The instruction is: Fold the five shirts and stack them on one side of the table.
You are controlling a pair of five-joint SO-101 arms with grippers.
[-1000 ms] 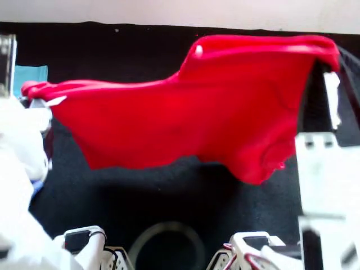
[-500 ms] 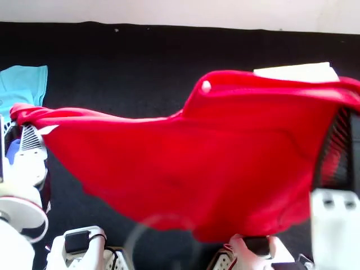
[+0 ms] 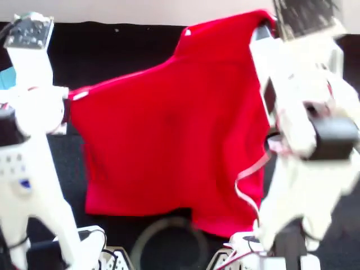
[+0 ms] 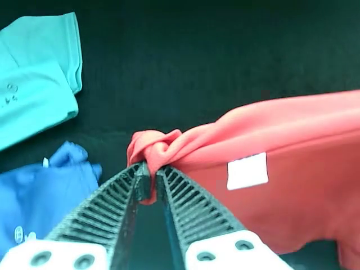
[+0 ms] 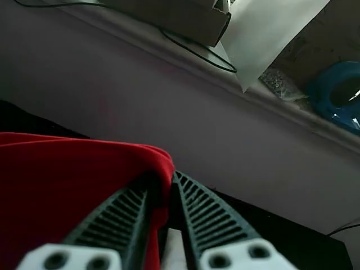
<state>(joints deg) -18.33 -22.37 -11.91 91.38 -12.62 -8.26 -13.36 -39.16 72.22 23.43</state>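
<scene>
Lying beneath both arms, the black table (image 3: 140,50) was the largest surface in the work area. The red shirt (image 3: 169,152) was next in size. It hung lifted off the table, spread as a broad sheet between the two grippers, with its lower hem hanging free below them.

The left arm (image 3: 28,152) and the right arm (image 3: 304,124) stood raised at opposite edges of the sheet. In the high view, the right arm's held corner sat further up the picture than the left arm's.

A teal shirt (image 4: 34,84) lay flat on the table below the left gripper (image 4: 151,171), on the side away from the red shirt. A blue shirt (image 4: 45,191) lay crumpled just beside the teal one and closer to that gripper's fingers.

The left gripper's jaws were pressed almost together, pinching a bunched, twisted corner of the red shirt at their tips. The right gripper (image 5: 163,191) gripped a folded edge of the red shirt between its narrowly set jaws, and the cloth fell away from it to one side.

A small white label (image 4: 247,170) sat on the red shirt near the left gripper's tips.
</scene>
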